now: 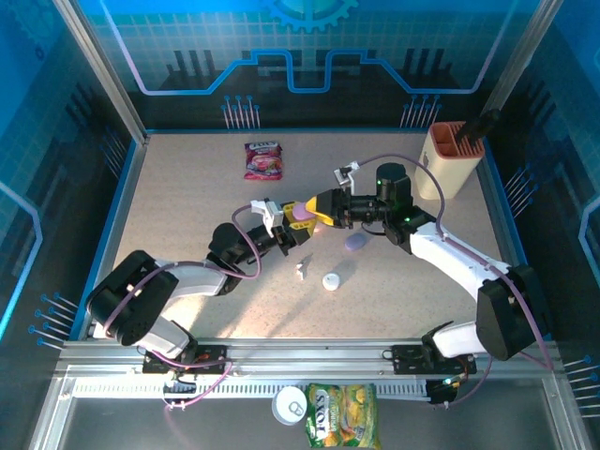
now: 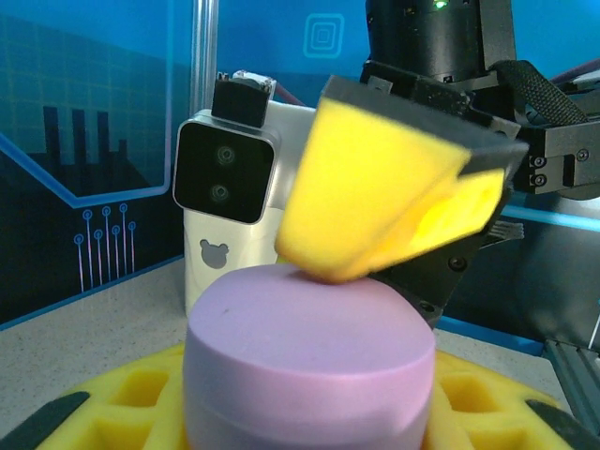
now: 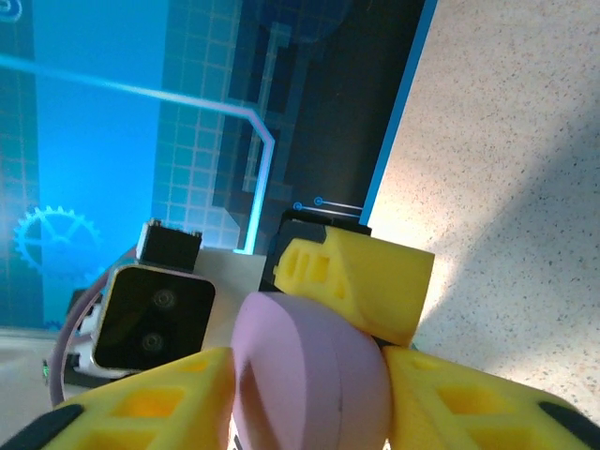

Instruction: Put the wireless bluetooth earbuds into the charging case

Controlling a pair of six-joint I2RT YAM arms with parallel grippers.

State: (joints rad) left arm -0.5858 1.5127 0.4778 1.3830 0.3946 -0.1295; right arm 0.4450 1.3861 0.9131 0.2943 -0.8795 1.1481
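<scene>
Reaching inward, left tool (image 1: pixel 294 223) (gripping case (image 2: pixel 309 361))

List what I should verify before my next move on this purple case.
1. Left gripper grips the purple case: ok.
2. Right gripper on the case: its fingers flank it, but whether the grip is firm: cannot tell.
3. Case lid open: not ok, the seam looks closed.
4. Earbud ready: not ok, the white earbud lies loose on the table.
5. Sockets inside the case free: cannot tell.
</scene>
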